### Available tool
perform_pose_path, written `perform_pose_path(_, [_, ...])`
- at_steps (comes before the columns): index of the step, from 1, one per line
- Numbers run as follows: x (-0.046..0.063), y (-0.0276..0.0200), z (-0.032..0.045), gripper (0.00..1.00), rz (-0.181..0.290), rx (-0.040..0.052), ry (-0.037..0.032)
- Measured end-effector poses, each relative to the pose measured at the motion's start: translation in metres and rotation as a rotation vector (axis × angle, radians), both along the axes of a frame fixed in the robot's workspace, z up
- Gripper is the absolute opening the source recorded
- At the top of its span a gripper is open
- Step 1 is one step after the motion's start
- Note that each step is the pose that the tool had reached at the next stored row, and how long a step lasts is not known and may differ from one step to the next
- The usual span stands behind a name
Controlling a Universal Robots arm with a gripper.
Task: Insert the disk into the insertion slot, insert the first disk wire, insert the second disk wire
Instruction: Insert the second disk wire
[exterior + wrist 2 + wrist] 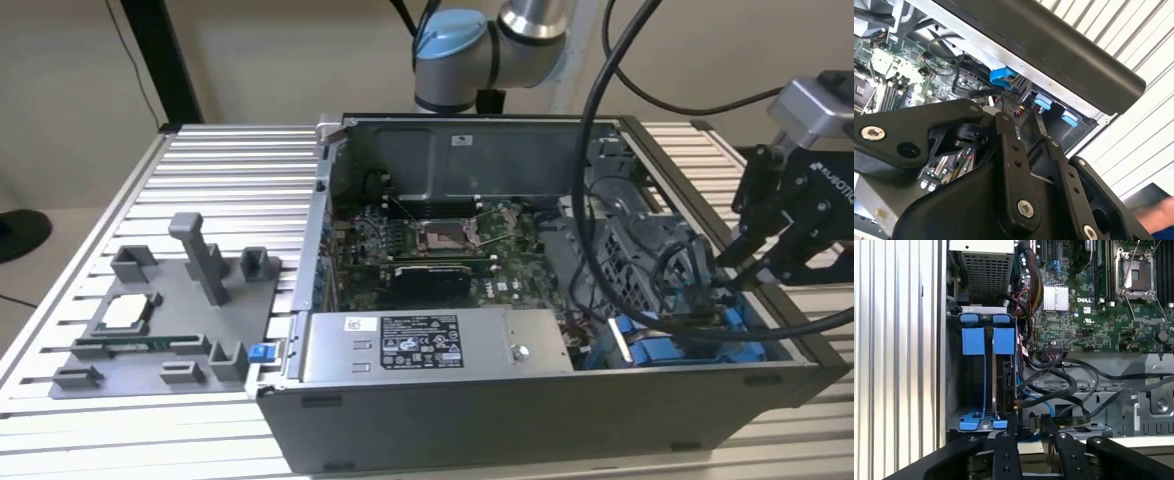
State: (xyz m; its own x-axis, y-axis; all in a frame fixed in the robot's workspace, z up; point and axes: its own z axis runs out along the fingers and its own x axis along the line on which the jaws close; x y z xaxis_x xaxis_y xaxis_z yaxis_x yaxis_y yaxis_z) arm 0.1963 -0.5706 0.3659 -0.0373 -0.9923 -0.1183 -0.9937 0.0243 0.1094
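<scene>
The disk (1004, 375) stands on edge in the insertion slot (972, 385), the blue-railed bay (681, 352) at the front corner of the open case on the exterior view's right. An empty rail space lies beside the disk. My gripper (1029, 426) hangs just above the disk's connector end, its two black fingers (1006, 450) open with nothing held between them. In the second wrist view the gripper (1021, 119) points down at the same corner, near a blue wire (1001, 76). In the exterior view the gripper (731, 285) reaches into the case from the right.
A grey power-supply box (427, 345) with a white sticker flanks the bay. Black and blue cables (1064, 390) crowd the space beside the disk, with the green motherboard (1089, 315) beyond. A grey fixture (160, 320) holding parts sits on the slatted table (214, 170) at the exterior view's left.
</scene>
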Motion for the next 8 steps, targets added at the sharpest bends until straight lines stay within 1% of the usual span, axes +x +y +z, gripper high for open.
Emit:
perform_pose_path(6, [0.0010, -0.0007, -0.0043, 1.00, 0.002, 0.0124, -0.0002])
perform_pose_path(8, [0.0013, -0.0008, -0.0055, 1.00, 0.005, 0.0157, -0.0014])
